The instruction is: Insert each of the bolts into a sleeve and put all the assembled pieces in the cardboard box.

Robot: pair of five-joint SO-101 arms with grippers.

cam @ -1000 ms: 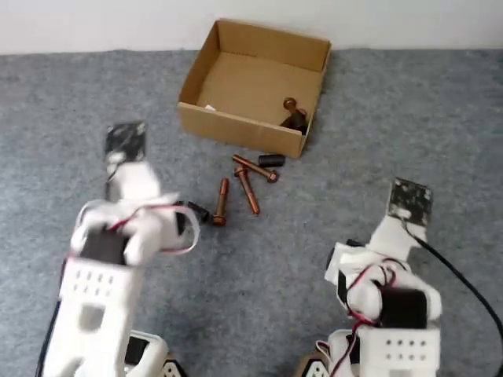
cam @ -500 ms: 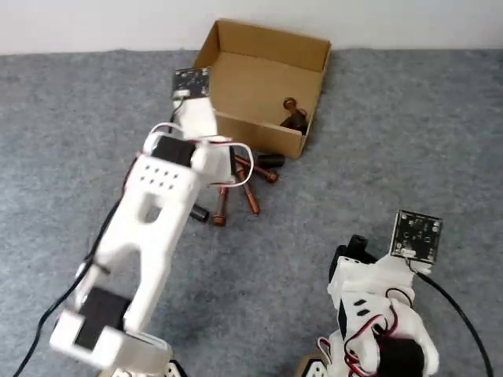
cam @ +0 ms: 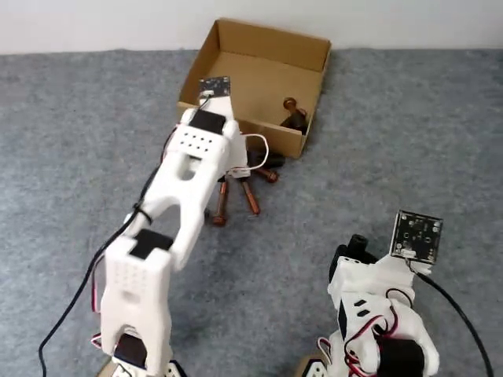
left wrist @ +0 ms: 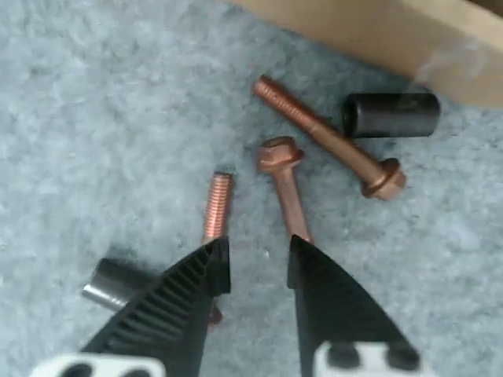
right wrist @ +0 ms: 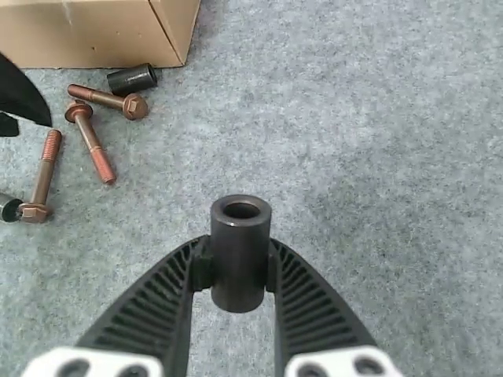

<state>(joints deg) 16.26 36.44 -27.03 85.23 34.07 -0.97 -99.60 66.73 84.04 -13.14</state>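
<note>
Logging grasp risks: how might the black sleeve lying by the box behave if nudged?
The sleeve is a smooth cylinder lying on its side, so it would probably roll, though the carpet may slow it. It looks like stiff metal, likely heavy for its size. The box wall and a bolt beside it could stop it.

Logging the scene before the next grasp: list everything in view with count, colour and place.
cardboard box: one, brown, at the carpet's far edge.
assembled piece: one, copper and black, inside the box.
bolts: three, copper, loose before the box.
sleeves: three, black; one beside the box, one by the bolts, one in the right arm's jaws.
carpet: one, grey, under everything.
left arm: one, white, jaws open over the bolts.
right arm: one, white, jaws shut on a sleeve.
</note>
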